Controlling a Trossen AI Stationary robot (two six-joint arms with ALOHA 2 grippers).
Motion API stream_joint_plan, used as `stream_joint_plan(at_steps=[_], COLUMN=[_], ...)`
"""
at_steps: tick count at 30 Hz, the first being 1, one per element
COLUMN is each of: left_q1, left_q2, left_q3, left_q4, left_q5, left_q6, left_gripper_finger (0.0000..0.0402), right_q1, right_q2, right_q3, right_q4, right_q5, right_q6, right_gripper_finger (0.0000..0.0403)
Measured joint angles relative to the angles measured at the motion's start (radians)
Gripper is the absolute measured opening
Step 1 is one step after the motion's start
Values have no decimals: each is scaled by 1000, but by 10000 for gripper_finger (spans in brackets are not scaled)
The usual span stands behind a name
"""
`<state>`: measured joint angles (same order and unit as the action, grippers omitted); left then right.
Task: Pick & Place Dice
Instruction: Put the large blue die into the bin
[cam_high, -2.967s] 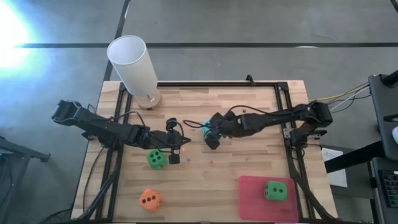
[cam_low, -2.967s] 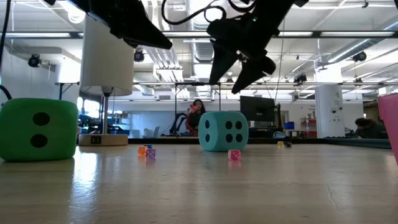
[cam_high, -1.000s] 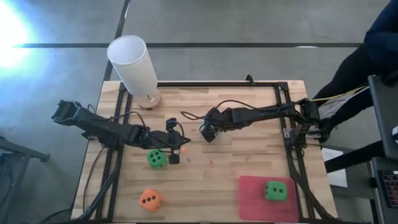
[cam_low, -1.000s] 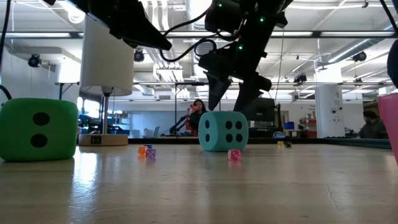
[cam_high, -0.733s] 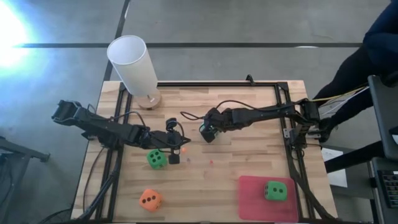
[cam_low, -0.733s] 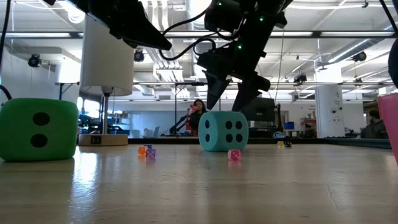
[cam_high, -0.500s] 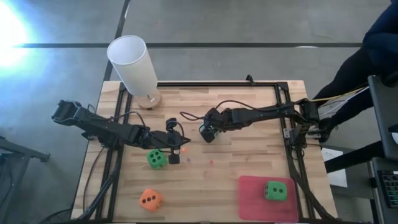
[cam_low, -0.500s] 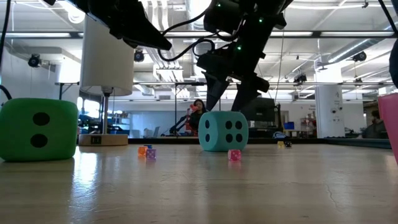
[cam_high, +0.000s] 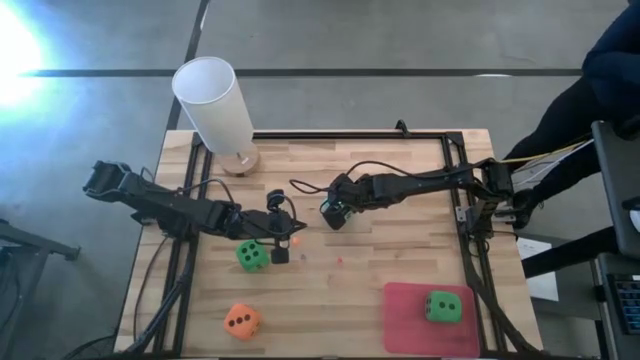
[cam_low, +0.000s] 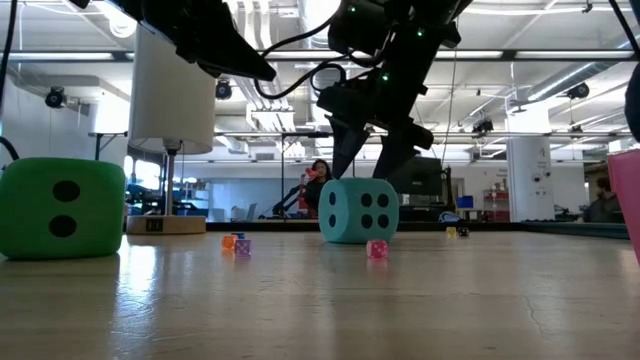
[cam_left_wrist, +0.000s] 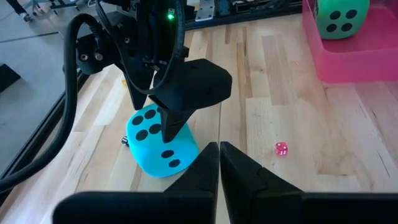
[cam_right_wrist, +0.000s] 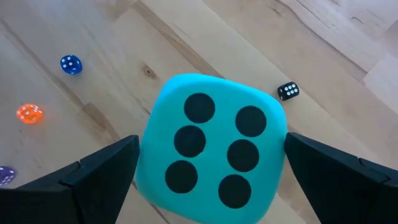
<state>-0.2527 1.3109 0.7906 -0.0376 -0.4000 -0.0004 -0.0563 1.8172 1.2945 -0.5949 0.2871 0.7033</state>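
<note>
The teal die (cam_right_wrist: 211, 149) rests on the table near its middle (cam_low: 360, 210). My right gripper (cam_right_wrist: 211, 142) is open and comes down over it, one finger on either side of its upper part (cam_low: 365, 165); in the high view it hides most of the die (cam_high: 335, 212). My left gripper (cam_left_wrist: 219, 152) is shut and holds nothing, hovering by a green die (cam_high: 251, 255) on the table. An orange die (cam_high: 241, 320) lies near the front left. Another green die (cam_high: 443, 306) sits in the pink tray (cam_high: 405, 325). My right gripper's open fingers (cam_right_wrist: 112, 165) stand at two opposite sides of the teal die, slanting down from above. Whether they touch it, I cannot tell. The die sits flat on the table.
A tall white cylinder (cam_high: 215, 100) stands at the far left corner. Tiny dice lie scattered around the teal die: blue (cam_right_wrist: 70, 64), orange (cam_right_wrist: 28, 113), black (cam_right_wrist: 287, 91), pink (cam_left_wrist: 281, 148). A black frame (cam_high: 455, 150) borders the table. A person (cam_high: 610, 70) stands beyond the right edge.
</note>
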Motion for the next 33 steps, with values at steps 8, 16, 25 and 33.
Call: stream_joint_plan(at_steps=[8,16,25,33], left_q1=[0,0,0,0], left_q2=[0,0,0,0], left_q3=[0,0,0,0], left_q4=[0,0,0,0], left_q5=[0,0,0,0], left_q6=[0,0,0,0], left_gripper_finger=[19,19,19,19], right_q1=[-3,-3,-3,-3], right_q2=[0,0,-2,-2], right_q3=[0,-8,-45,-57], right_q4=[0,3,61,74], right_q5=[0,1,4,3], right_q6=[2,5,5,5], right_gripper_finger=[400,400,400,400])
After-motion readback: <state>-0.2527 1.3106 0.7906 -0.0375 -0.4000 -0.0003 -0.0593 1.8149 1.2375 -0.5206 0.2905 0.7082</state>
